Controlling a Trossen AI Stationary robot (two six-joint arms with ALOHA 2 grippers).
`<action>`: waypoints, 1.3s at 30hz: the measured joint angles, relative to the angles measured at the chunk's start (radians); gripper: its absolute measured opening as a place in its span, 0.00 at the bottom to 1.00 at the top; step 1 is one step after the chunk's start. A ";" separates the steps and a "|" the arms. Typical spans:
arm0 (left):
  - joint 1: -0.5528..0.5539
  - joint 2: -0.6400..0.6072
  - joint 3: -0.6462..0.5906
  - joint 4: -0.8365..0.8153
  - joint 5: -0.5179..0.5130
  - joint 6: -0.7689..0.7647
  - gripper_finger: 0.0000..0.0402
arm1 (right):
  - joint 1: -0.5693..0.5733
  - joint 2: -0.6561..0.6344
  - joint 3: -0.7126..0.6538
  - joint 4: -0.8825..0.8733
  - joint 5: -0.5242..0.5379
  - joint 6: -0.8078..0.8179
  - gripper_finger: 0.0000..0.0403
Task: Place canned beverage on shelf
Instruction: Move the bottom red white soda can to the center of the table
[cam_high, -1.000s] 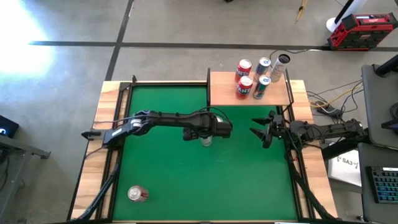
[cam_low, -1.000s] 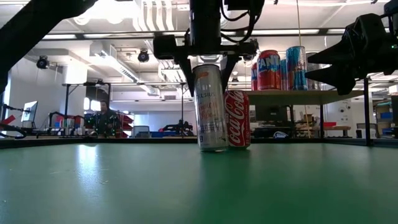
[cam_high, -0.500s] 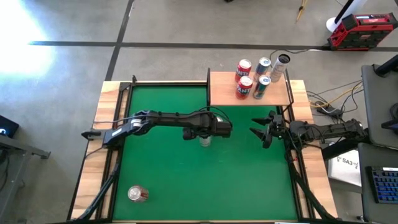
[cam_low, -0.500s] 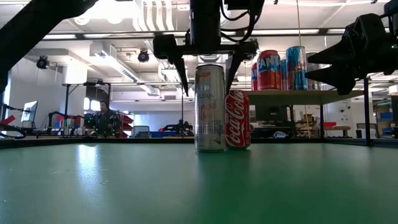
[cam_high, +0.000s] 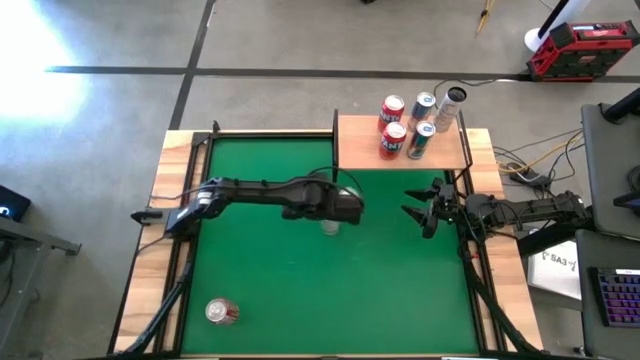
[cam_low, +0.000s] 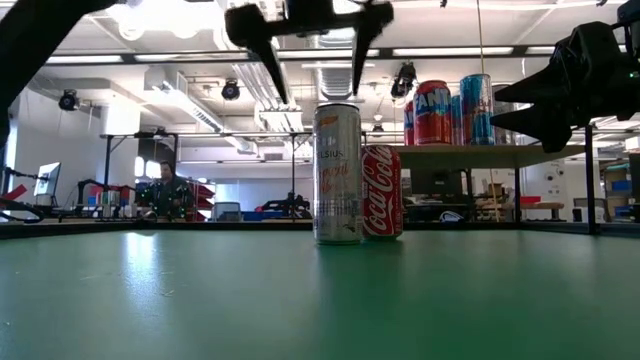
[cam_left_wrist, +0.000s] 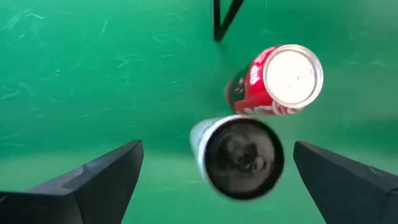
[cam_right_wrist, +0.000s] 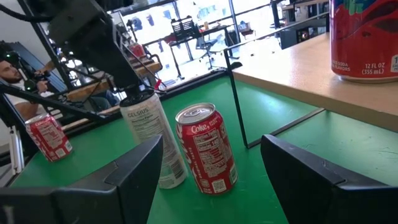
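**Silver can parked right next to the Coke, arm hovering over it**

So the left gripper (cam_low: 312, 55) hangs straight above the tall silver can (cam_low: 337, 172), fingers spread wide with nothing in them. The can stands upright on the green table (cam_high: 270, 290), not on the shelf (cam_high: 360, 150) yet. My guess is it's parked mid-table so the other arm can reach it, since the shelf sits off toward the right arm's side.

The right gripper (cam_high: 418, 214) waits near the table's right edge, just in front of the shelf, fingers partly apart and empty.

Tight spot: a red Coke can (cam_low: 381, 191) stands just beside the silver one, touching or nearly so, can't tell. Any grab from that side risks knocking it. The shelf's back is already crowded with cans (cam_high: 408, 125) from the middle to the right, but its left end is bare wood, so there's room. Another red can (cam_high: 221, 312) stands upright well apart, near the front-left corner
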 joint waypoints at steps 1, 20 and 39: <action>-0.004 -0.017 -0.017 -0.004 0.000 -0.002 0.99 | 0.000 0.000 0.000 0.000 0.000 0.000 0.65; -0.125 -0.590 -0.792 0.004 0.307 -0.399 0.99 | 0.000 0.000 0.000 0.000 0.000 0.000 0.65; -0.617 -0.674 -0.960 0.060 0.513 -1.262 0.99 | 0.000 0.000 0.000 0.000 0.000 0.000 0.65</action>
